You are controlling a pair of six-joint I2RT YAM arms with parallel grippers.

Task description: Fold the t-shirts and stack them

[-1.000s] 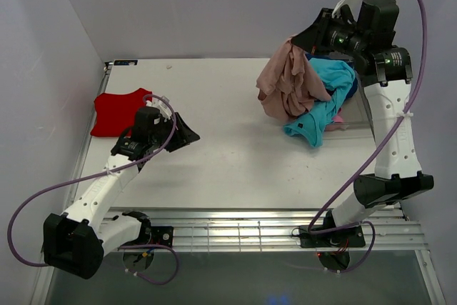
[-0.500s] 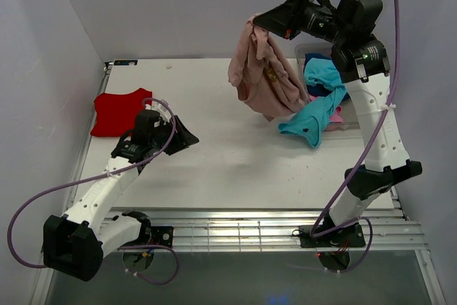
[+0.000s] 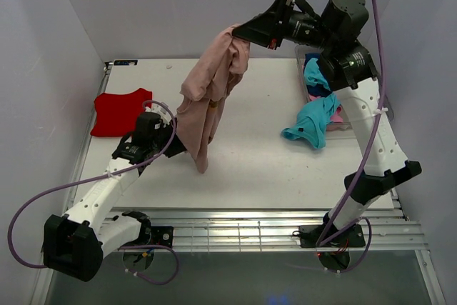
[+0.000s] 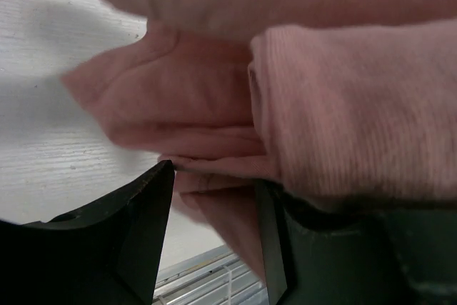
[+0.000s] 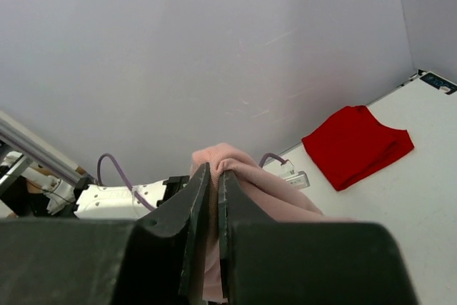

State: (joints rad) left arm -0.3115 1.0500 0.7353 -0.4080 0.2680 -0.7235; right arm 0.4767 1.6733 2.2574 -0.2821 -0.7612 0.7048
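Dusty-pink tee (image 3: 207,98) swung leftward, pinched by right gripper (image 3: 238,32), left gripper (image 4: 213,180) (jaws spread) at its hem

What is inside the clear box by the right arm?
A turquoise t-shirt spills over the edge of the clear bin. A bit of bright pink cloth and some navy cloth show too. The right arm hides the rest.

White matte bench (image 3: 250,169), faintly scuffed, enclosed left, rear and right by plain pale lavender-grey walls (image 3: 157,5); silver metal slats (image 3: 235,230) along near edge; even, diffuse light.
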